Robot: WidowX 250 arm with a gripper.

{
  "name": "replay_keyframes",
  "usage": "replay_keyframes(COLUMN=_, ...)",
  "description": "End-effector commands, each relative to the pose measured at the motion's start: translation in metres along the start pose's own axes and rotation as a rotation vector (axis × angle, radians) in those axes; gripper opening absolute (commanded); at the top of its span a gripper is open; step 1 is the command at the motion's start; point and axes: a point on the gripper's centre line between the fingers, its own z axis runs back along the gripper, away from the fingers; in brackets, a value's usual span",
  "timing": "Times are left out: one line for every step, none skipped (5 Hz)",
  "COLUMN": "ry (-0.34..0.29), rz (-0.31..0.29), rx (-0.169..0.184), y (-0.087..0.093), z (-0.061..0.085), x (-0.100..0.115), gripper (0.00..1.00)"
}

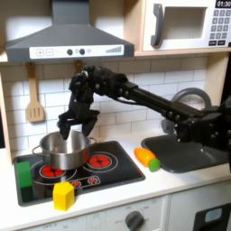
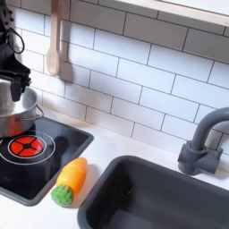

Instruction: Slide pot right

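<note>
Toy play kitchen, pretty obvious. White brick-tile wall point(image 1: 135, 104) behind, grey range hood point(image 1: 68, 38) up top, microwave point(image 1: 185, 24) in cabinet at first exterior view's right. Black cooktop point(image 1: 81, 170) with red printed burners, silver pot point(image 1: 61, 149) sitting on one. Dark sink point(image 2: 156, 192) plus chunky grey faucet point(image 2: 201, 143). Wooden spatula point(image 1: 34, 99) hanging on wall. Toy carrot point(image 2: 70, 182) on white counter point(image 2: 107, 141), oven knobs below.
</note>
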Motion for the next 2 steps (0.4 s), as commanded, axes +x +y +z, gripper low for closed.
replay_keyframes(ry=-0.007, rz=-0.053, rx=-0.023, y=-0.0035, z=-0.0136, x=0.0083, gripper=1.0)
replay_keyframes(ry=-0.005, rz=-0.072, rx=-0.026, y=-0.0039, z=-0.0193, x=0.0115, gripper=1.0)
